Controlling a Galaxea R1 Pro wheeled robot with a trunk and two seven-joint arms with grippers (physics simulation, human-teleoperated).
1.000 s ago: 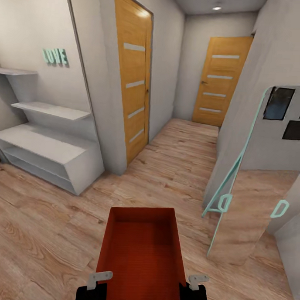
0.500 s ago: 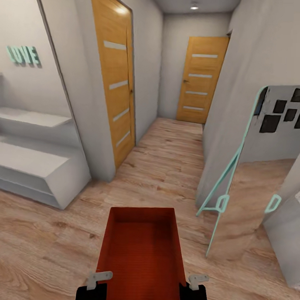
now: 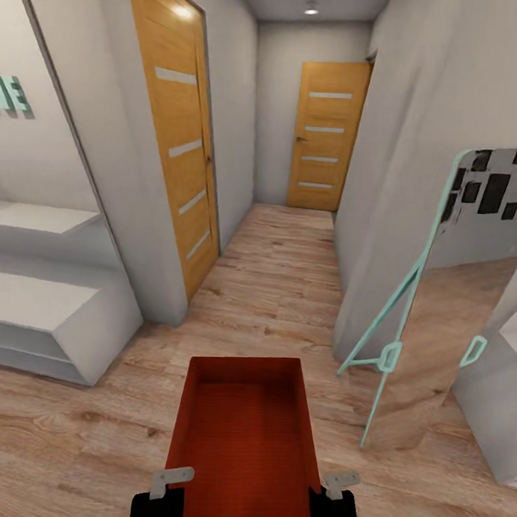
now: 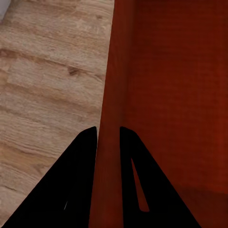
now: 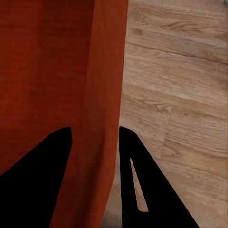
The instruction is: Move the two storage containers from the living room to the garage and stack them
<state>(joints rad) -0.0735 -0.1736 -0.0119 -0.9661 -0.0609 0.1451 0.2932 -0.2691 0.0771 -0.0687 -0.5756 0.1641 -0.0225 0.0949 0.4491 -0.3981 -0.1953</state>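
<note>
One storage container (image 3: pixel 241 438) | both grippers' fingers (image 4: pixel 90 142) clamp walls | view panned right, seemingly

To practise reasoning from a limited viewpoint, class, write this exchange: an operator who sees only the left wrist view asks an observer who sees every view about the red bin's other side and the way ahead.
Operator: I see one red wall between my fingers. Is the far side held?
Observer: Yes. The right gripper clamps the opposite wall of the storage container.
Operator: What lies ahead?
Observer: A wood-floored corridor runs to an open orange door at its end.
Operator: Anything near the path?
Observer: A teal-framed standing mirror leans against the wall on the robot's right.
</note>
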